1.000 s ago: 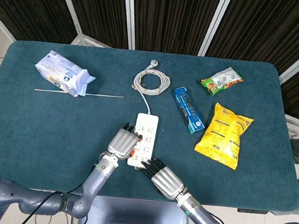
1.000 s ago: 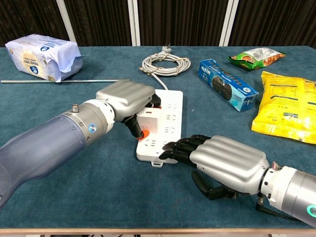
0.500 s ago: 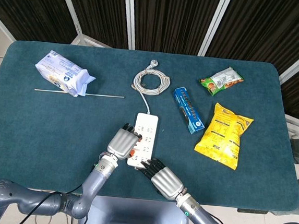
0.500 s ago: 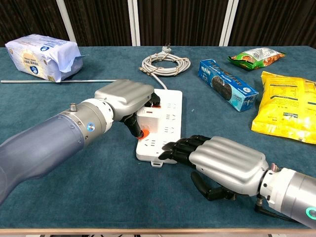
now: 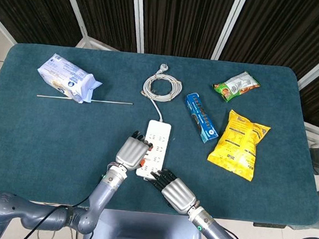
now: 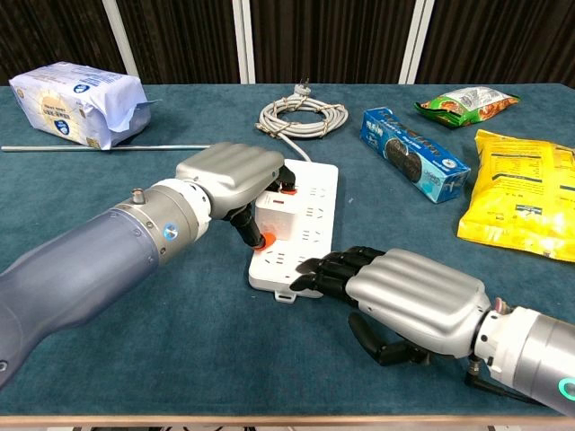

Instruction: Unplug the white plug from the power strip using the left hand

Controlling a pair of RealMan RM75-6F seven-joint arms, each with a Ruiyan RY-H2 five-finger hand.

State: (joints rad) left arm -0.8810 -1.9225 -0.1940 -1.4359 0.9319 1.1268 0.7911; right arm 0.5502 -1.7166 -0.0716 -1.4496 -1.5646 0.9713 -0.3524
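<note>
Plug (image 6: 274, 214) rigid, probably seated tight; left hand (image 6: 235, 175) clenched around its sides. Right hand (image 6: 404, 292) fingertips pin power strip (image 6: 310, 235), holding nothing.

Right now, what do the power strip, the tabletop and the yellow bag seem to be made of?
Power strip: hard white plastic, by its smooth moulded, faintly glossy casing. Tabletop: likely felt or fabric covering, matte teal with no glare. Yellow bag: thin printed plastic film, crinkled and shiny.
</note>
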